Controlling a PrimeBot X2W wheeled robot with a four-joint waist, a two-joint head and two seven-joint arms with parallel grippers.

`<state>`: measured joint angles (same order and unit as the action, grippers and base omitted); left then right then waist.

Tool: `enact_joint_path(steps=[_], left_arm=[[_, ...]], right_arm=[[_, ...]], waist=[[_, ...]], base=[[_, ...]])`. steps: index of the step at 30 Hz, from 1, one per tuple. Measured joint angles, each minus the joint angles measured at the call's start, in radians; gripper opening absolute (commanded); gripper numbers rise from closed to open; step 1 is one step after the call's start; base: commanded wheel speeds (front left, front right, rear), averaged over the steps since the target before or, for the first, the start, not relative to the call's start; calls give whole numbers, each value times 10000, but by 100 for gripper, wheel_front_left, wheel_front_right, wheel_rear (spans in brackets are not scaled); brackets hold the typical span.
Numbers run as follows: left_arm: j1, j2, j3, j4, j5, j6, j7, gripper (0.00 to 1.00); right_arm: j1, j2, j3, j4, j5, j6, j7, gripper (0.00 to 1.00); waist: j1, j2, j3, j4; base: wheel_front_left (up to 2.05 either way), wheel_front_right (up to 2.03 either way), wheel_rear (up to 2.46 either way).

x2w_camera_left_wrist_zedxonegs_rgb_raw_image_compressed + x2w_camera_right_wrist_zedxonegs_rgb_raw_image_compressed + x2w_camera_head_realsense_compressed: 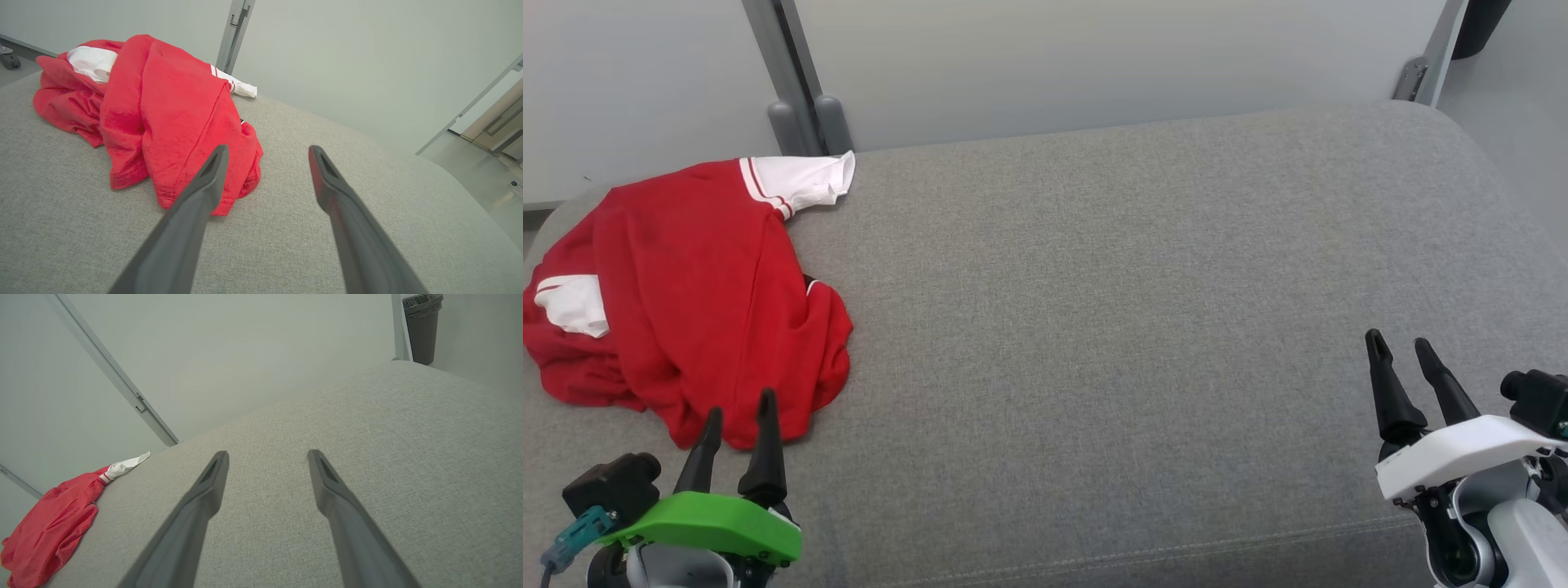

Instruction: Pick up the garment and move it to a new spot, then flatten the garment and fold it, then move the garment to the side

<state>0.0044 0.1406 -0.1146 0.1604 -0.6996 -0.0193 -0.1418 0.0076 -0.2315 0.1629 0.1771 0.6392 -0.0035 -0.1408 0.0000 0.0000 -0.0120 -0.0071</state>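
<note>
Surface: grey woven cushion (1143, 286), broad, rounded at its corners; pale wall (1094, 57) behind it, crossed by a leaning grey post (784, 73)
Garment: the garment (686, 278) is red, bunched in a heap at the robot's left end of the cushion; a white sleeve (805, 180) with red stripes lies toward the post; a second white patch (572, 304) sits at the heap's left side
Head view gives: both arms at once, well apart, with bare cushion between them
Left wrist view adds: the heap's height, fold over fold, its near hem flat on the fabric; a dark caster (9, 60) on the floor past the cushion's end; bar handles (498, 122) on beige panels off to the side
Right wrist view adds: a dark bin (423, 326) lined with a bag, standing past the cushion's far corner; the garment low and far to one side
Left arm: left gripper (740, 402) at lower left under a green cover (711, 523); fingers point up toward the garment's near hem; the tips overlap that hem, though contact cannot be told; jaws spread, nothing between them
Right arm: right gripper (1398, 337) at lower right under a white cover (1462, 445); fingers lean slightly left over bare cushion, well apart from the garment; jaws spread, holding nothing
</note>
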Motion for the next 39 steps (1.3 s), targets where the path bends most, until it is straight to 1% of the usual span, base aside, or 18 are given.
enact_joint_path(steps=[1, 2, 5, 6, 10, 11, 14, 15, 33, 35, 39], left_arm=[[0, 0, 0, 0, 0, 0, 0, 100], [15, 4, -12, -31, 169, 29, -13, 100], [28, 13, -44, -113, 583, 35, -138, 100], [40, 15, -48, -134, 713, 38, -174, 100], [133, 25, -90, -251, 1277, 123, -280, 100], [156, 27, -109, -290, 1463, 123, -322, 100], [166, 38, -136, -403, 1858, 153, -453, 100], [166, 38, -136, -403, 1858, 153, -453, 100], [394, 121, -217, -840, 4466, 203, -1058, 100], [394, 128, -213, -901, 4700, 205, -1101, 100], [399, 119, -178, -907, 4742, 205, -1101, 100]], right_arm=[[0, 0, 0, 0, 0, 0, 0, 100], [0, -25, 29, -15, -151, -59, -13, 100], [0, -102, 82, -67, -548, -90, -98, 100], [0, -127, 107, -82, -662, -159, -144, 100], [2, -226, 174, -146, -1177, -182, -291, 100], [2, -244, 198, -163, -1312, -261, -345, 100], [6, -303, 288, -232, -1743, -326, -441, 100], [6, -303, 288, -232, -1743, -326, -441, 100], [28, -828, 715, -593, -4211, -602, -1045, 100], [46, -836, 719, -635, -4334, -604, -1095, 100], [106, -715, 594, -650, -4207, -600, -1095, 100]], waist=[[0, 0, 0, 0], [0, 0, -3, 0], [0, 0, -12, -6], [0, 0, -17, -10], [0, 0, -24, -40], [0, 0, -25, -51], [0, 0, -24, -89], [0, 0, -24, -89], [0, 0, -68, -247], [0, 0, -70, -253], [0, 0, -69, -256]], base=[[0, 0, 0], [0, 0, 0], [0, 0, 0], [0, 0, 0], [0, 0, 0], [0, 0, 0], [0, 0, 0], [0, 0, 0], [0, 0, 0], [0, 0, 0], [0, 0, 0]])
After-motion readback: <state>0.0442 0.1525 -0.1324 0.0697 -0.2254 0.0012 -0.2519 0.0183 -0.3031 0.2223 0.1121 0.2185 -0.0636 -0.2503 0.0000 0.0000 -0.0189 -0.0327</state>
